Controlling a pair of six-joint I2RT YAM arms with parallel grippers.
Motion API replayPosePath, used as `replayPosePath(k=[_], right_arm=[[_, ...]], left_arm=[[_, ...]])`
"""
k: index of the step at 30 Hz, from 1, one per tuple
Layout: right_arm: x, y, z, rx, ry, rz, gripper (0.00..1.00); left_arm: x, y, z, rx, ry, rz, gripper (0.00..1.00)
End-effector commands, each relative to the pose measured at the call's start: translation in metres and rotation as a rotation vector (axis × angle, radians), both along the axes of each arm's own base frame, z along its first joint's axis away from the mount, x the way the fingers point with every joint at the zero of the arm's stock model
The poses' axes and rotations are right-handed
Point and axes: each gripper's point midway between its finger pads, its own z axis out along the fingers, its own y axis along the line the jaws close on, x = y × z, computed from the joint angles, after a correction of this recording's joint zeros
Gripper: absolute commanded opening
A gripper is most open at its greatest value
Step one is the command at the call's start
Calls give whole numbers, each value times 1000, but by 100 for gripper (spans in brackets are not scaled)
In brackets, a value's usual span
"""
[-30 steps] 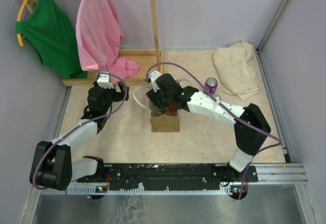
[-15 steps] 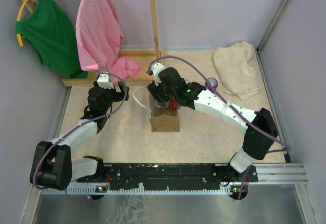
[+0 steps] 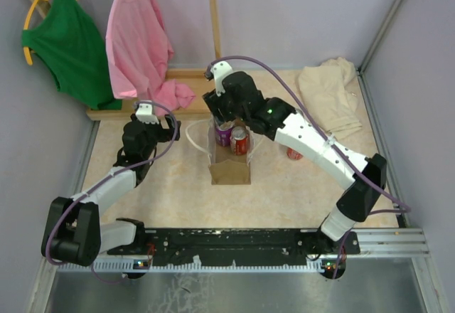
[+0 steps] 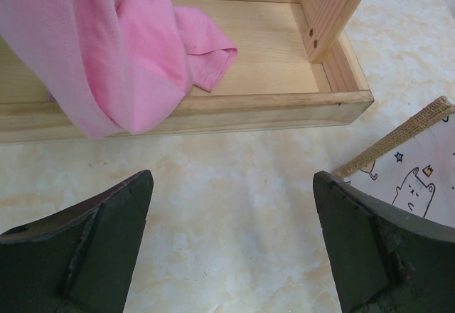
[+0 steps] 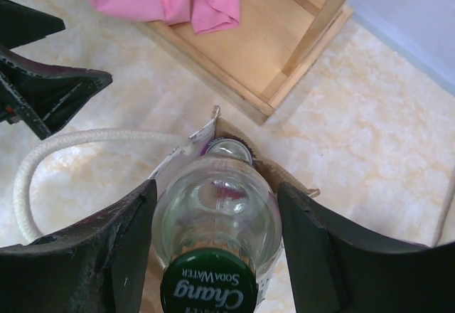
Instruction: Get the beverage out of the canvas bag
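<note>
Steadiness: my right gripper (image 5: 217, 187), clamped on the green-capped clear glass bottle (image 5: 213, 220), should rise straight from the tan canvas bag (image 3: 229, 172); left gripper (image 4: 232, 185) gapes.

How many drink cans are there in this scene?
3. A purple can and a red can stand in the canvas bag. A second red can sits on the table to its right, partly under the right arm. More could be hidden beneath it.
</note>
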Motion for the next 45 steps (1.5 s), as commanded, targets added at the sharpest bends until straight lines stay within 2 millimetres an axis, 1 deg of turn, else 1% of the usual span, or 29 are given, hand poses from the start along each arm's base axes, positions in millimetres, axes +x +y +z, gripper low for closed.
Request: replayPosePath(k=[1,9,12,14,17,20,22,25,28,31,32,35,40,42,45], right_arm=[[17,-6,84,120,-215,-70,0],[32,-45,130,136,-402,-240,0],[38,-57,144,179,-440,-279,0],[43,-69,154,212,-464,-314,0],[55,-87,159,244,-471,-371,0],[70,-108,153,252,-455,-427,0],[79,-120,145,244,-438,-461,0],[91,-134,128,240,-396,-485,0],[102,-146,105,228,-341,-508,0],[109,-151,76,213,-279,-517,0],[110,-150,69,215,-257,-511,0],[112,-149,37,202,-186,-500,0],[109,-141,-15,161,-76,-473,0],[107,-141,-33,142,-43,-474,0],[105,-139,-54,119,5,-470,0]], left_arm=[[2,-5,15,-21,-41,-16,100],[2,-7,14,-26,-39,-23,100],[2,-7,15,-29,-41,-26,100],[1,-8,15,-29,-41,-27,100],[1,-8,16,-30,-45,-28,100],[1,-8,15,-29,-43,-29,100],[1,-9,15,-28,-41,-32,100],[1,-9,13,-29,-37,-34,100],[2,-10,12,-32,-34,-36,100],[2,-11,11,-32,-32,-43,100],[2,-12,11,-31,-31,-44,100],[3,-13,11,-29,-28,-48,100],[4,-13,12,-26,-30,-47,100],[4,-13,13,-25,-31,-49,100],[5,-14,13,-26,-29,-52,100]])
